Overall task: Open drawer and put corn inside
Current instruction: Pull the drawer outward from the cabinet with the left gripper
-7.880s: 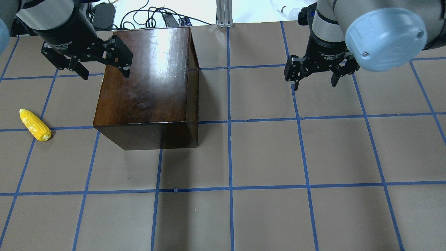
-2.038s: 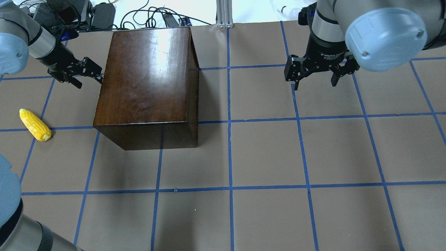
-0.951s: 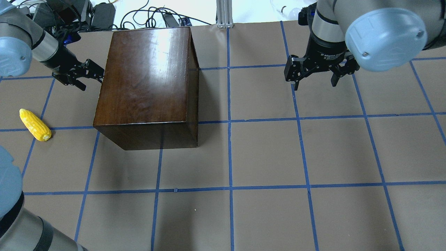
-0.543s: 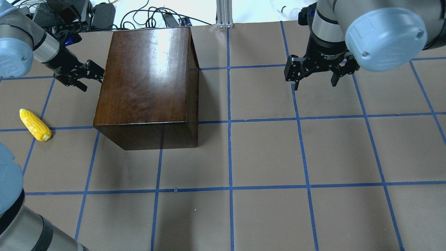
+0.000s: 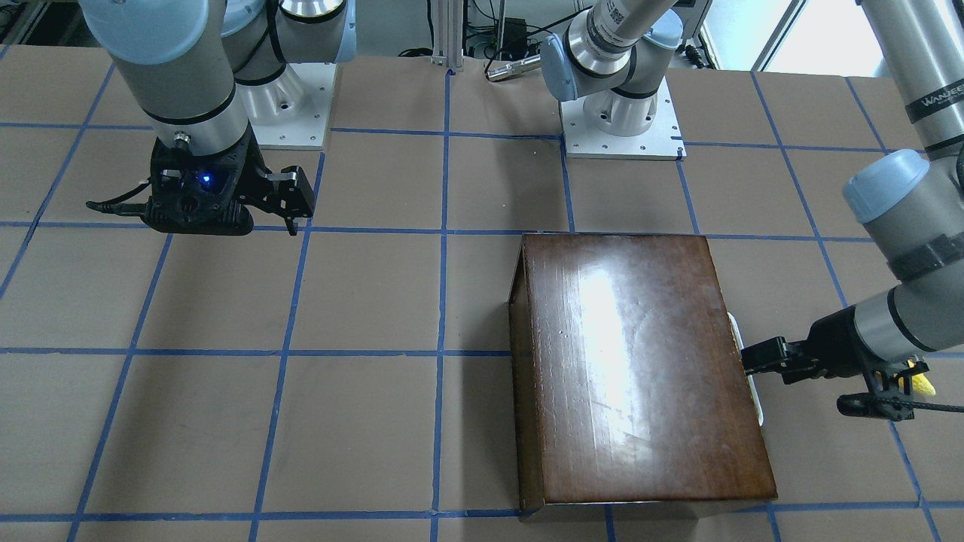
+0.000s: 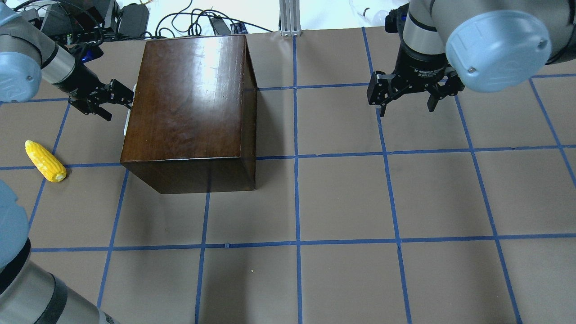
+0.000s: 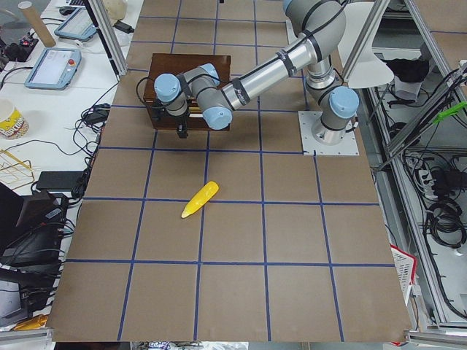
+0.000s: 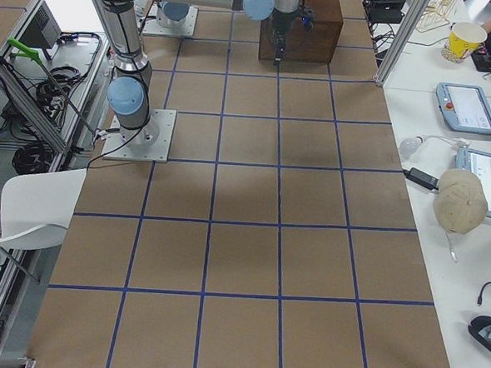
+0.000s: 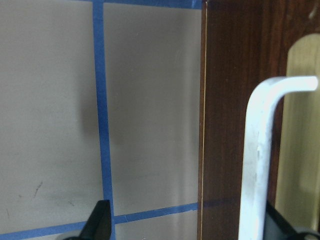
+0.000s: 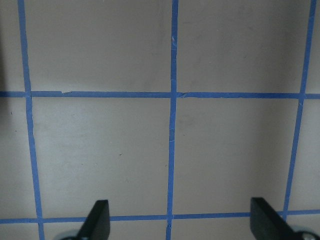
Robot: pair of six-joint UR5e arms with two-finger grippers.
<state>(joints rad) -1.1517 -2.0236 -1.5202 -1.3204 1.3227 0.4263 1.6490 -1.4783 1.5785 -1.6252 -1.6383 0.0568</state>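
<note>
Overhead exterior: the corn (image 6: 45, 160) lies on the surface (image 6: 342, 202), left of the box (image 6: 189, 99), near the left tool (image 6: 120, 105). That tool, fingers apart, straddles the white handle (image 9: 257, 150) of the drawer (image 9: 235, 125) at the box's left face. The right tool (image 6: 407, 105) hangs spread and empty.

Robotics lab: blue-taped grid table (image 6: 342, 202), teach pendants (image 8: 469, 108), aluminium framing (image 6: 290, 18), cables (image 7: 93, 117) on side benches (image 7: 44, 102).

The table (image 6: 342, 198) is covered with brown paper, divided in squares by blue tape (image 6: 297, 243). Behind its far edge are black cables (image 6: 189, 18) and a metal post (image 6: 286, 18). A side bench (image 8: 417, 111) holds a paper cup (image 8: 464, 39) and a beige cap (image 8: 459, 201).
</note>
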